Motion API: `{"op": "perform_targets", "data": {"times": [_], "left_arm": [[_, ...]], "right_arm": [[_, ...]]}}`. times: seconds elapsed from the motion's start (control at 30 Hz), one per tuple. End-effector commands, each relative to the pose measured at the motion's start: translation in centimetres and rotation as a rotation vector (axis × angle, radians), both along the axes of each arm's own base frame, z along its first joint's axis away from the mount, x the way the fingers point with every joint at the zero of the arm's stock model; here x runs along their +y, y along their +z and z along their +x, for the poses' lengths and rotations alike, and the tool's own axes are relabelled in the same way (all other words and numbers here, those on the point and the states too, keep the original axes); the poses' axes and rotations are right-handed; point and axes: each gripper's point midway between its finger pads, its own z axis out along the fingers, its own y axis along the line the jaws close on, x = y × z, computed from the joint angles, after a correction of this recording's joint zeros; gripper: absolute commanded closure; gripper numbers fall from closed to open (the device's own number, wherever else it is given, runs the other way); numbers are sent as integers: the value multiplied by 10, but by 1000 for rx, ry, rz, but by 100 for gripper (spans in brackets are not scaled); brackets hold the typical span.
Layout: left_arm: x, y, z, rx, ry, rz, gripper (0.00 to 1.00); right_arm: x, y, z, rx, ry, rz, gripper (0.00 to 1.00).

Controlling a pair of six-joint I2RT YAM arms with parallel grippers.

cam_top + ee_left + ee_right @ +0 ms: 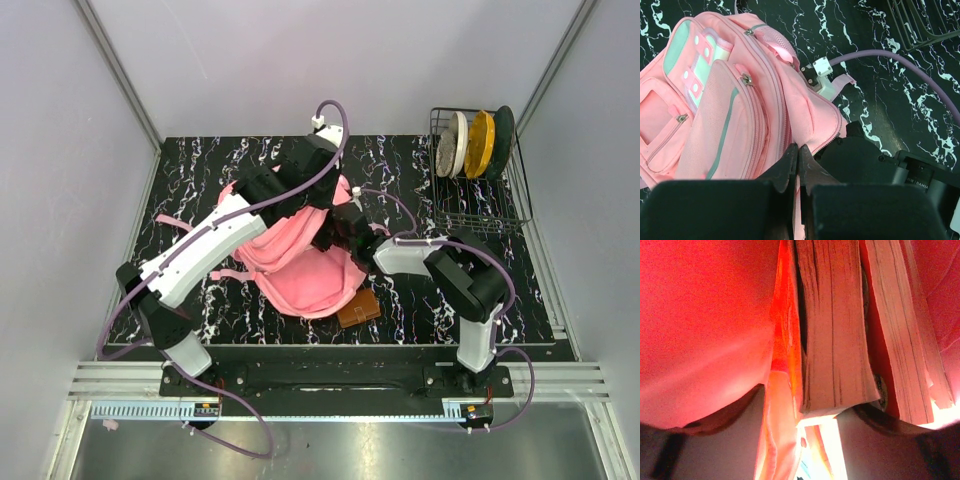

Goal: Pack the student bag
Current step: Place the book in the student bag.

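Backpack [300,275] mid bench [200,160], mouth facing right arm. Left claw [798,156] pressed together, pinching mouth's zipper edge. Right claw [340,238] reaches inside; spread; still opening or not, cannot tell. Books [835,340] stand edge-on directly ahead of it.

looks like a robot lab cell: plain grey walls [330,60], aluminium frame rails [122,75], left arm [205,245] and right arm [475,290] bolted by a black marbled bench [200,160].

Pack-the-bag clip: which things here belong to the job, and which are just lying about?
Job: student bag; books inside it; brown flat item beside the bag, probably still to pack; left tool shut on the bag's edge.
Lying about: wire rack at the far right; plates standing in it.
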Motion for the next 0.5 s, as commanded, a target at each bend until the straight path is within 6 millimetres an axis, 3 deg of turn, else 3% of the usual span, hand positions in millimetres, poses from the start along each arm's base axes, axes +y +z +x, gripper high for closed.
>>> {"op": "perform_targets", "data": {"times": [0.0,0.07,0.1,0.17,0.2,0.27,0.3,0.4,0.47], "left_arm": [[2,77,2,-196,34,-202,100],[5,73,3,-195,47,-199,100],[7,72,4,-194,52,-198,100],[10,70,5,-193,62,-196,100],[11,69,6,-190,64,-194,100],[12,68,6,-189,66,-193,100],[12,67,6,-188,66,-192,100],[12,65,8,-185,67,-192,100],[12,64,8,-184,69,-193,100]], "right_arm": [[-4,44,-3,-135,13,13,31],[-12,38,-11,-141,17,-12,28],[-16,47,-14,-159,15,-7,26],[-23,45,-20,-178,25,-33,24],[-26,56,-22,-199,23,-31,23],[-34,53,-28,-203,27,-64,20],[-38,62,-31,-218,25,-59,20],[-44,65,-41,-206,35,-67,15],[-54,53,-51,-186,47,-117,16]]}}
